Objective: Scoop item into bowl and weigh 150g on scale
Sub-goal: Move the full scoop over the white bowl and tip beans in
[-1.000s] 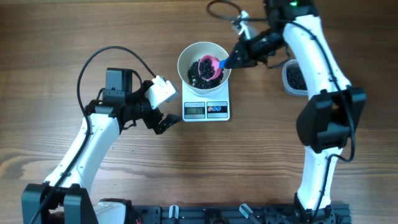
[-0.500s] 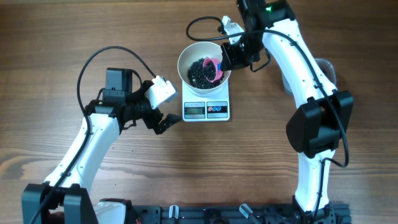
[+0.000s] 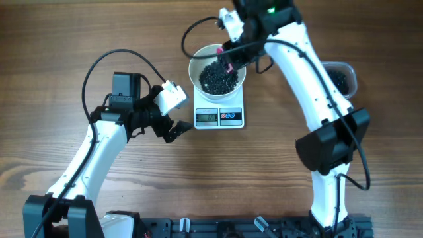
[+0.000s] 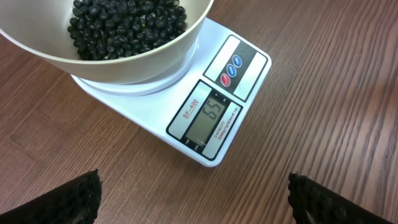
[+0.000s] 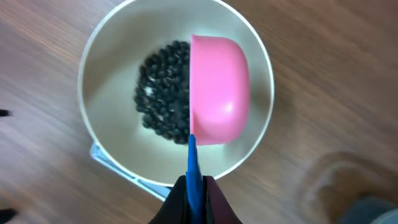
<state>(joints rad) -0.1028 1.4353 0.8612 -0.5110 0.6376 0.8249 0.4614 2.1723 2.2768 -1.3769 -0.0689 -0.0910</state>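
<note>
The white bowl (image 3: 217, 66) stands on the white scale (image 3: 219, 112) and holds a heap of black beads (image 3: 218, 77). In the right wrist view the beads (image 5: 163, 109) lie in the bowl (image 5: 99, 124) under a pink scoop (image 5: 217, 99) turned bottom-up, its blue handle (image 5: 193, 168) pinched in my right gripper (image 5: 196, 186), which is shut on it. My left gripper (image 3: 173, 127) is open, left of the scale, with bare table between its fingers. The scale's display (image 4: 208, 118) shows in the left wrist view, beside the bowl (image 4: 124, 50).
A clear plastic container (image 3: 338, 78) with more black beads stands at the right, behind my right arm. A black cable (image 3: 198, 26) loops above the bowl. Bare wooden table lies in front of the scale.
My right arm has swung left over the bowl and turned the scoop over; its beads now lie in the bowl. The container at the right is still in sight. The left arm has not moved.
</note>
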